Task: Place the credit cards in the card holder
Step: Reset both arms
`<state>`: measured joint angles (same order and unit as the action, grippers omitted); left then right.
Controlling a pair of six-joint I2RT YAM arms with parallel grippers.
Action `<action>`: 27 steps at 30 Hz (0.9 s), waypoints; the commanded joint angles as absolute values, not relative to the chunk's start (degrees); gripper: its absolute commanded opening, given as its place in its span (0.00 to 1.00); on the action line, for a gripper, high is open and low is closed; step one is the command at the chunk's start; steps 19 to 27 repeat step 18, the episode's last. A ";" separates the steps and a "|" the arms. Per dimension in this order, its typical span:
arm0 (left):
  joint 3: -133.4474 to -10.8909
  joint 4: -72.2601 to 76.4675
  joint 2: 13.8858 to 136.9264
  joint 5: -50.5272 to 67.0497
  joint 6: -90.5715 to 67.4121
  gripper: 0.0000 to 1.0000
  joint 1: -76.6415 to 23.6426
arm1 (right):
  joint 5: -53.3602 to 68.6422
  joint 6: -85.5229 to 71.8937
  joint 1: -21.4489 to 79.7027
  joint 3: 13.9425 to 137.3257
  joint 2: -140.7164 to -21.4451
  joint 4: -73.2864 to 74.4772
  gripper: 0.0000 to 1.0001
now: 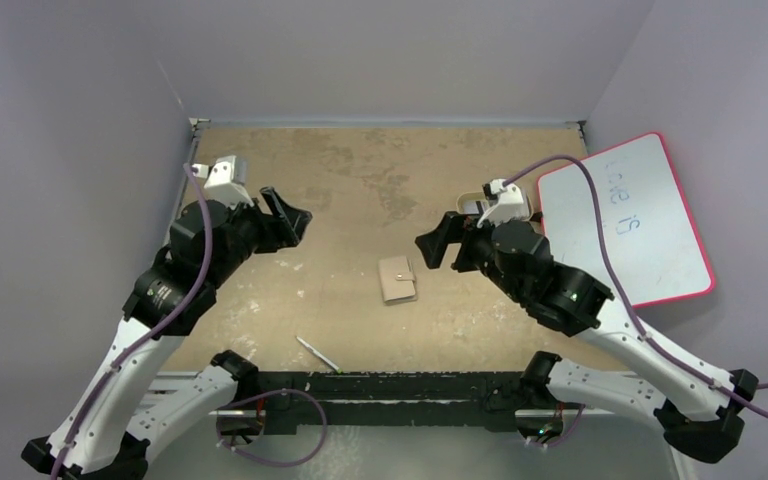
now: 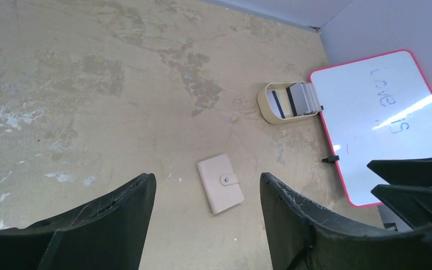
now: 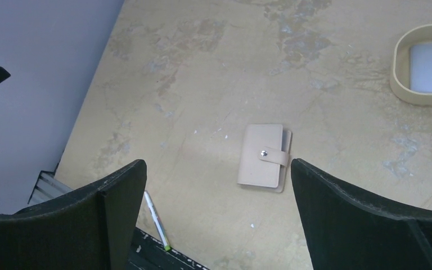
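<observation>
both pairs of jaws stand apart, empty: left gripper [image 1: 297, 217], right gripper [image 1: 436, 244]. between them the card holder [image 1: 398, 279] lies snapped shut. the credit cards [image 2: 296, 99] sit in the tray [image 2: 265, 108] beyond. thin, stiff, slick, i judge; i'd pinch an exposed edge.

Seen from my console: a pale tan, silver-snapped card holder [image 1: 398, 280] on the mottled sandy-brown table [image 1: 360, 170]; grey-white, dark-striped credit cards [image 2: 298, 98] in a beige tray [image 2: 263, 104]; a pink-edged whiteboard [image 1: 625, 220].
</observation>
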<state>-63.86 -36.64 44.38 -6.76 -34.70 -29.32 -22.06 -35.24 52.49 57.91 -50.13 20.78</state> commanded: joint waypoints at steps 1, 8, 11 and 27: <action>-62.32 -37.72 43.94 -9.13 -32.56 0.68 -29.15 | -24.22 -37.38 52.62 56.74 -47.67 19.34 0.99; -62.15 -35.07 41.82 -8.26 -32.66 0.68 -29.10 | -24.93 -36.80 52.58 57.94 -46.87 18.61 0.99; -62.05 -34.85 41.32 -8.36 -32.55 0.68 -29.15 | -25.14 -36.58 52.64 58.11 -46.46 18.35 0.99; -60.83 -33.48 40.42 -8.73 -32.80 0.72 -29.12 | -24.66 -36.86 52.56 57.79 -45.95 18.22 0.99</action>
